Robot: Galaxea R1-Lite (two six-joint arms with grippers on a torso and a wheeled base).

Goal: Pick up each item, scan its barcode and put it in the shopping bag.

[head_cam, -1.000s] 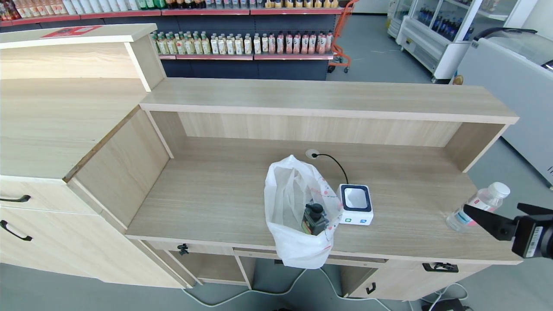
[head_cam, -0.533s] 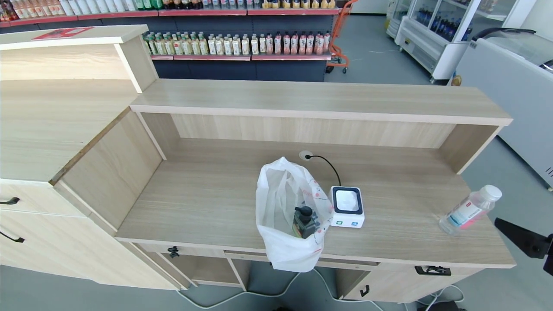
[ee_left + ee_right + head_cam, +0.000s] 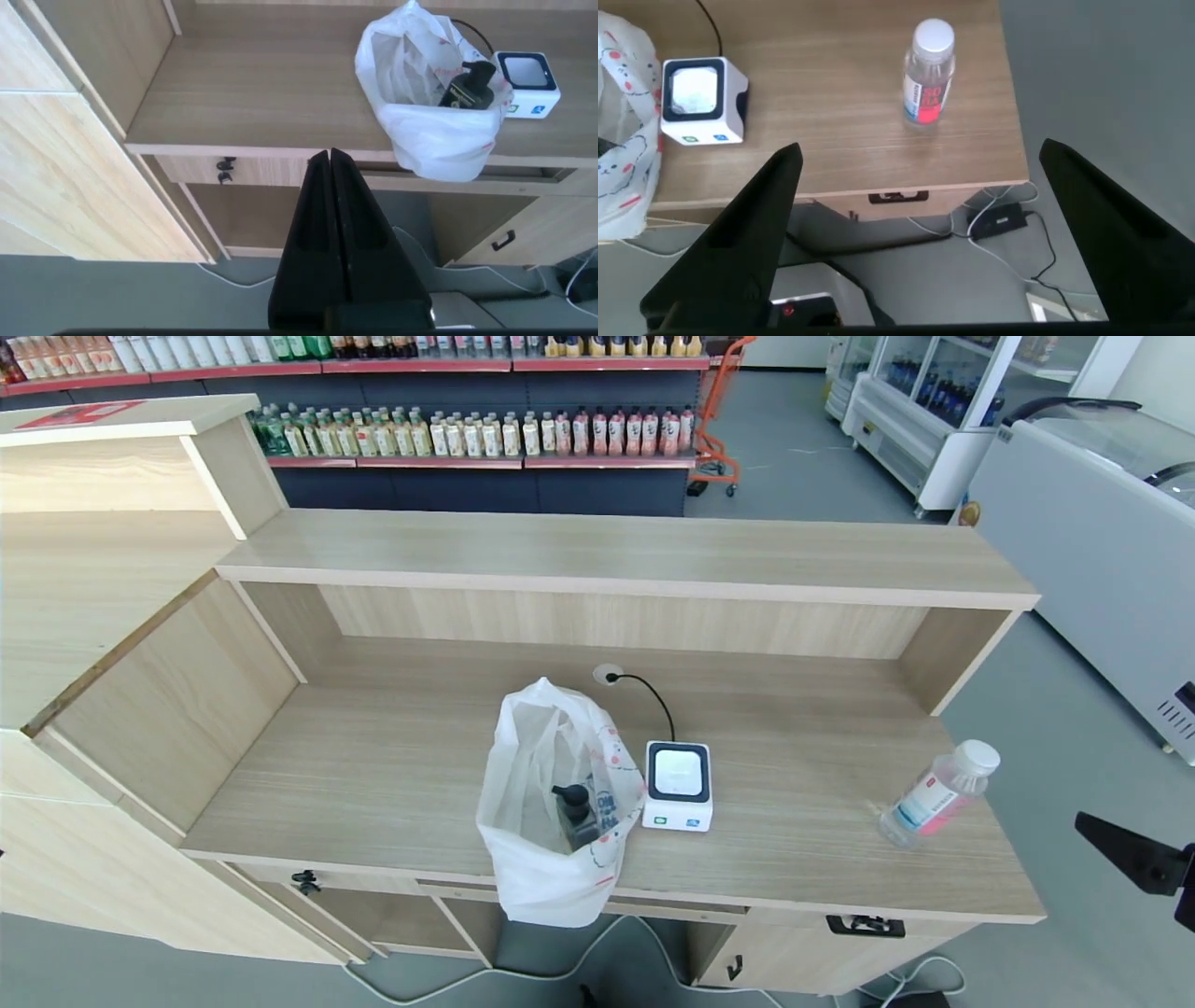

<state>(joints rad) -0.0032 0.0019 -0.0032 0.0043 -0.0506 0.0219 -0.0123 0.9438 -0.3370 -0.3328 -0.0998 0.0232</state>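
Having drawn the right tool [image 3: 920, 151], fingers wide apart, back from the upright water bottle [image 3: 936, 793] near the right end of the counter [image 3: 803, 821]; left tool [image 3: 329, 154] pressed together. Bottle yet to grasp and scan.

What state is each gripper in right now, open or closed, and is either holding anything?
Left gripper: closed, holding nothing.
Right gripper: open, holding nothing; the bottle stands untouched on the counter.
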